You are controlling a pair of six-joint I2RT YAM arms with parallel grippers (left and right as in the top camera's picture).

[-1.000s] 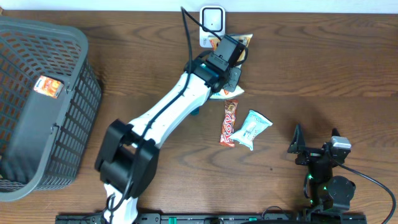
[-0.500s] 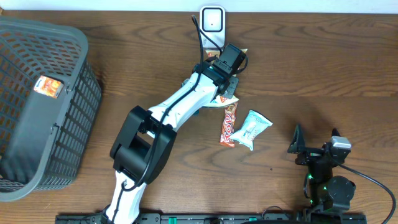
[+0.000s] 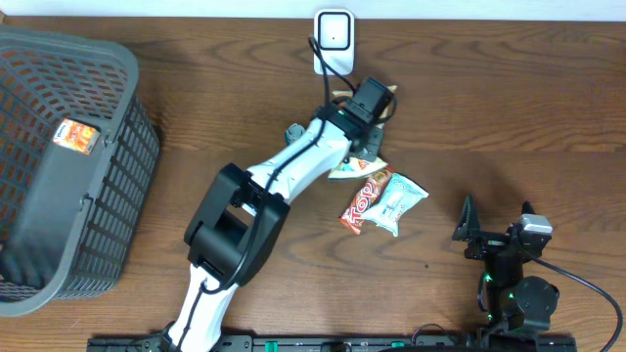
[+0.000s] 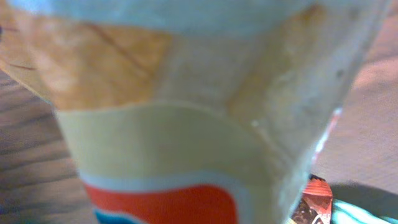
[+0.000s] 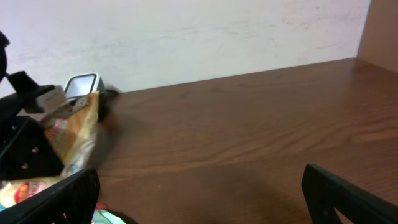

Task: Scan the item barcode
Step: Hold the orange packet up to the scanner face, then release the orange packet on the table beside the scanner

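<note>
"Could you read the snack packet (image 4: 186,124) in the left wrist view?"

"No. It filled the frame, all blur, cut off at the top and bottom. From overhead the left arm (image 3: 303,161) hid most of it."

"And the basket (image 3: 132,176)?"

"Cut off at the left edge. The orange packet in it was too small to read."

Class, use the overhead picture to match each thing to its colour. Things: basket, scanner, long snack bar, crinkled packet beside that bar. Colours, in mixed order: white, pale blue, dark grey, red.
Things
1. basket
2. scanner
3. long snack bar
4. crinkled packet

Colours
a. white
b. pale blue
c. dark grey
d. red

Pairs: 1-c, 2-a, 3-d, 4-b
</note>
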